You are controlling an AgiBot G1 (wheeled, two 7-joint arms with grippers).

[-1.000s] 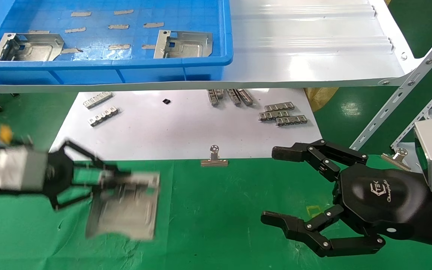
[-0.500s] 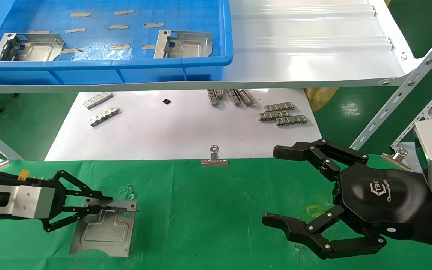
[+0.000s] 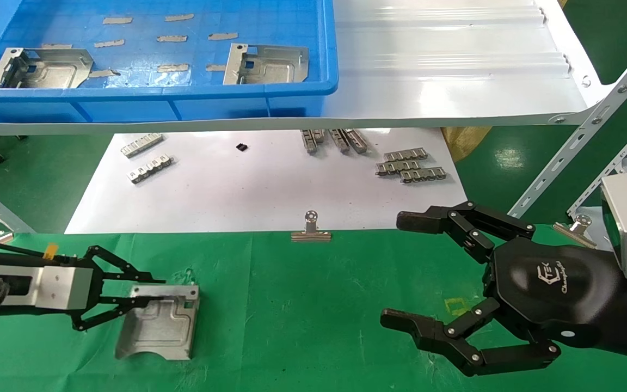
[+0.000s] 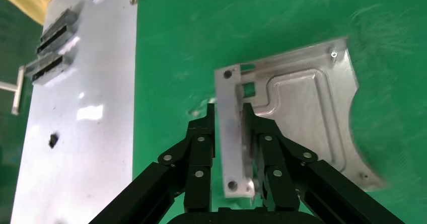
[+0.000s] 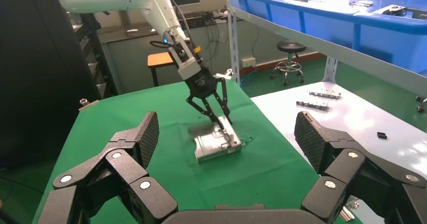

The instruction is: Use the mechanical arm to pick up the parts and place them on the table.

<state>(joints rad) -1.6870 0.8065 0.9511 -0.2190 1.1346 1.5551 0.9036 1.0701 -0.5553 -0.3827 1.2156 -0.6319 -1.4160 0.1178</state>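
The left gripper [image 3: 153, 296] was positioned low over the near-left area of the table [image 3: 313, 326], its black linkage fingers [image 4: 201, 143] just opening around the upturned edge flange of one part [image 3: 158, 324]. In the left wrist view the flange [image 4: 231, 133] stood between the two fingertips, one pad on each side, with a gap between the flange and the left finger, at about the middle of that edge. The rest of the part extended away from the fingers; it had been set down and rested on the green cloth.

The part was a flat, roughly square piece of stamped silver sheet metal. It showed an embossed stepped recess across its centre, a small square cut-out near the upturned flange, round holes at the corners, and a curved notch in the edge opposite the fingers.

The right gripper [image 3: 400, 269] hovered over the near-right area of the table — fingers spread wide apart, holding nothing. In the right wrist view its two pads [image 5: 146, 133] framed the left gripper [image 5: 221, 118] and the part [image 5: 216, 143] farther off.

Two more parts [image 3: 41, 68] [image 3: 267, 64] lay flat in the blue bin [image 3: 183, 100] on the raised shelf. Ridged metal strips [image 3: 409, 166] lay on the white sheet [image 3: 248, 190] — well apart from the released part — and a binder clip [image 3: 311, 228] sat at the sheet's near edge.
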